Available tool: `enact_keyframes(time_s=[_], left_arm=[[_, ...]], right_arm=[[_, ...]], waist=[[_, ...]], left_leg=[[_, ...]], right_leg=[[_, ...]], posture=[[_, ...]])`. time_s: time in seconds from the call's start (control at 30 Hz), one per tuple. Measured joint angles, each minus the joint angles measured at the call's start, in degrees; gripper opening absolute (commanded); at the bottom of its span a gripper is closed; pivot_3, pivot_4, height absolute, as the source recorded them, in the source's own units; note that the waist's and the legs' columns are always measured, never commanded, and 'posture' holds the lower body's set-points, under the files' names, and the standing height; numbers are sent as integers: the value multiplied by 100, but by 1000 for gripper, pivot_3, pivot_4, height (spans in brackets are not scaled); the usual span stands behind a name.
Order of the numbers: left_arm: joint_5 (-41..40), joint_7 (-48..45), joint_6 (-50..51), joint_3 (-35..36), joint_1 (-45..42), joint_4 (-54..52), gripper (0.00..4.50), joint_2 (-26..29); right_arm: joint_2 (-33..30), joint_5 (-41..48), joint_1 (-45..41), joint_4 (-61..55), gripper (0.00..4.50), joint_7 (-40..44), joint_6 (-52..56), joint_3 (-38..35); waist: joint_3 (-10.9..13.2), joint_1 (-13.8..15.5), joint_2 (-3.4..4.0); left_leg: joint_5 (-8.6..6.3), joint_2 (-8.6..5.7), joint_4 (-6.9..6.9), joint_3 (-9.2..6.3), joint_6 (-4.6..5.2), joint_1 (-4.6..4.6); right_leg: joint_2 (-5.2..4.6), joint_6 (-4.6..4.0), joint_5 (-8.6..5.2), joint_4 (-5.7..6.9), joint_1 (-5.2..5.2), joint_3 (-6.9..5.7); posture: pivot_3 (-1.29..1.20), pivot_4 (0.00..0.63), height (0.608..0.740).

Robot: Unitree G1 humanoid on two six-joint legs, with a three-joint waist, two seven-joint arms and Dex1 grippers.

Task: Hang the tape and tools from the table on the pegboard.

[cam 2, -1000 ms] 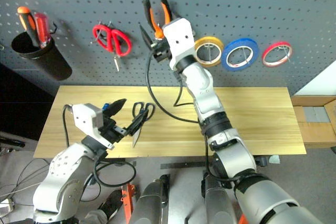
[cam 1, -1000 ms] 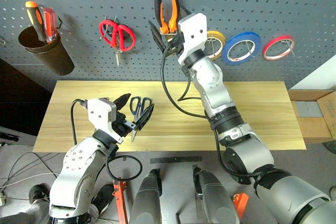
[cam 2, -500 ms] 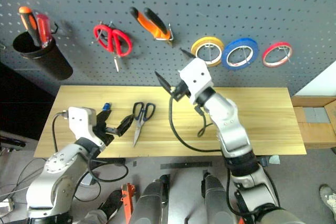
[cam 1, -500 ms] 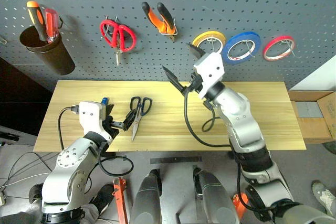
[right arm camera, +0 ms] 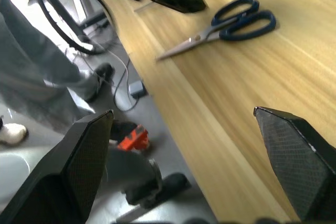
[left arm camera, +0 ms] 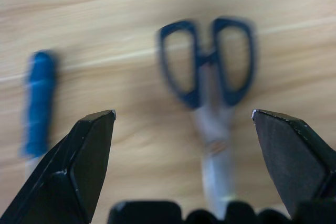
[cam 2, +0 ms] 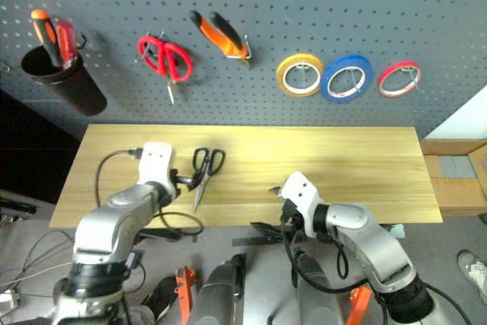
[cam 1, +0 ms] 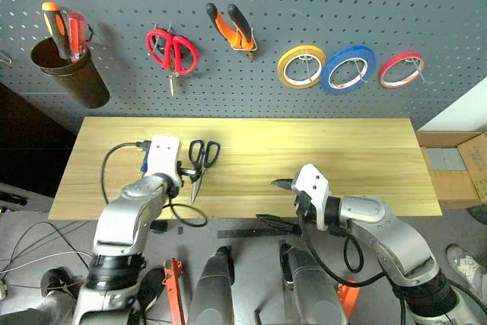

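Left tool (left arm camera: 181, 119) gapes wide and empty over the dark blue scissors (cam 1: 201, 160) on the tabletop (cam 1: 365, 157); I judge the next move is straddling and pinching them. Right tool (cam 1: 277, 202) is also open, empty.

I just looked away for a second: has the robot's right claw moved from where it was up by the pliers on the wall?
Yes. The right claw has come down from the pliers on the pegboard to the near edge of the table, open and empty.
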Motion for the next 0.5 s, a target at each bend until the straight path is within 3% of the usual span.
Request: enact_keyframes(time_s=[0.17, 0.5], left_arm=[[169, 172, 393, 0, -178, 653, 4500, -136], [279, 200, 465, -37, -419, 1184, 4500, -504]], right_arm=[[562, 42, -565, 553, 4442, -438, -604, -541], [693, 79, -968, 710, 4442, -642, -728, -645]], waist=[[0, -54, 0], [1, 26, -3]], left_leg=[[-2, 0, -6, 2, -3, -2], [-3, -4, 2, 0, -22, -3]], right_leg=[[-2, -1, 1, 1, -5, 1], [-8, -6, 7, -4, 1, -2]], posture=[[-35, 350, 740], [-45, 351, 740]])
